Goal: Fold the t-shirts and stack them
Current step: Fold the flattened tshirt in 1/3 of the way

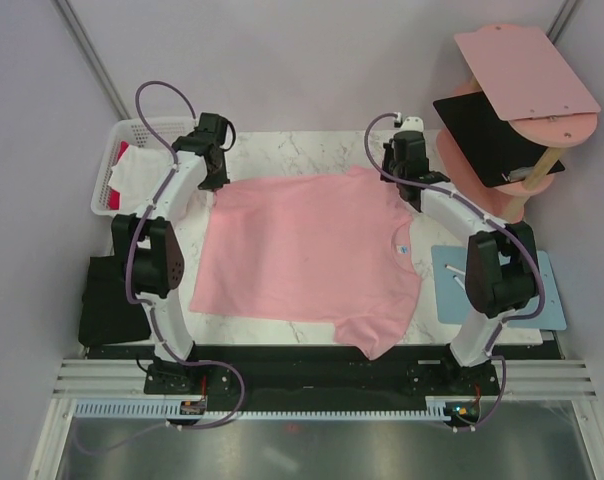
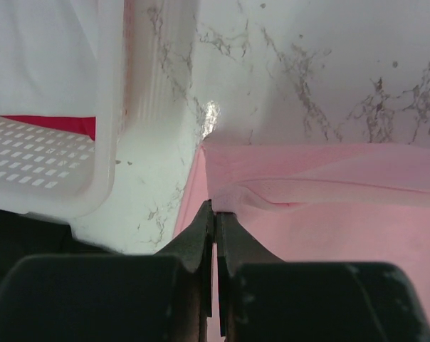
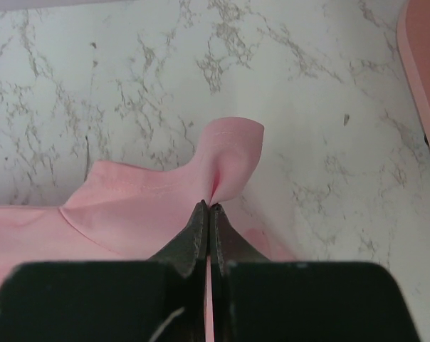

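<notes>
Left end effector (image 2: 213, 208) clenched on pink t-shirt (image 1: 312, 250) edge; right end effector (image 3: 208, 207) pinching its sleeve, apparently.

Right fingers (image 3: 195, 241): pressed together, pinching a raised fold of cloth.
Pink t-shirt (image 3: 129, 210): flat on marbled counter (image 3: 165, 78), edge lifted.

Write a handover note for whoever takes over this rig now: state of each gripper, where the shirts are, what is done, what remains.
Left gripper: jaws shut on the pink t-shirt at its far hem corner.
Right gripper: jaws shut on its far sleeve.
The pink t-shirt lies spread flat on the table; a white shirt and a red shirt sit in the basket.
Done: shirt laid out.
Left: every fold, then stacking.
</notes>
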### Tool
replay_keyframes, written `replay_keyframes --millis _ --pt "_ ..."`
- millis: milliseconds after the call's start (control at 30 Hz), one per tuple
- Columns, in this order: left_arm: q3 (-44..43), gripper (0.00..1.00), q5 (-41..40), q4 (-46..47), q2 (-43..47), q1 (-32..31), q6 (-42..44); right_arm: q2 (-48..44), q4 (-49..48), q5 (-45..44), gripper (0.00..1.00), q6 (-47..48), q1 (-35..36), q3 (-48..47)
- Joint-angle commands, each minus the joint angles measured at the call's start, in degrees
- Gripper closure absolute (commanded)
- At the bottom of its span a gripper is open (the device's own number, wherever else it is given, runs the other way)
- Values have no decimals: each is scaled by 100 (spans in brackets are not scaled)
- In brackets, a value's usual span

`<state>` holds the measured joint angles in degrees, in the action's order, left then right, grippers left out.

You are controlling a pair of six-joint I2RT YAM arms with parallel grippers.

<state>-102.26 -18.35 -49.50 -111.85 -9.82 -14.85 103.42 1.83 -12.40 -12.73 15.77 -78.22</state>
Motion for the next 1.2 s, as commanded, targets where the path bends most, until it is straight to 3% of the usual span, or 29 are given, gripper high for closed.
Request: replay_keyframes --millis 0,600,700,733,767,800,867,900,933,1000,1167 --pt "294 98 -336 54 419 24 263 -567 142 -69 100 -203 31 614" --pt "1164 98 -714 -165 507 24 106 -1412 1126 98 100 -581 672 2003" --pt "1112 64 -801 -446 445 24 -105 -1316 1573 360 98 -757 760 2073" --pt "1059 17 -915 -551 462 24 -280 -1272 1706 509 93 -775 770 2073" --pt "1067 3 -925 -596 506 24 -325 -1210 1803 641 85 -792 770 2091" --pt "1076 0 -907 -605 559 24 -360 -1227 1882 860 67 -810 770 2108" --pt "1085 0 -846 -579 735 16 -431 -1402 1831 898 48 -827 770 2240" --pt "1068 0 -828 -553 779 7 -440 -1481 1752 880 32 -801 778 2267" --pt "1050 0 -828 -552 823 -2 -422 -1543 1725 802 25 -792 778 2249" --pt "1032 0 -811 -500 876 -46 -405 -1658 1690 635 16 -757 770 2153" --pt "1024 0 -714 -403 762 -168 -413 -1107 1531 353 19 -669 770 1530"
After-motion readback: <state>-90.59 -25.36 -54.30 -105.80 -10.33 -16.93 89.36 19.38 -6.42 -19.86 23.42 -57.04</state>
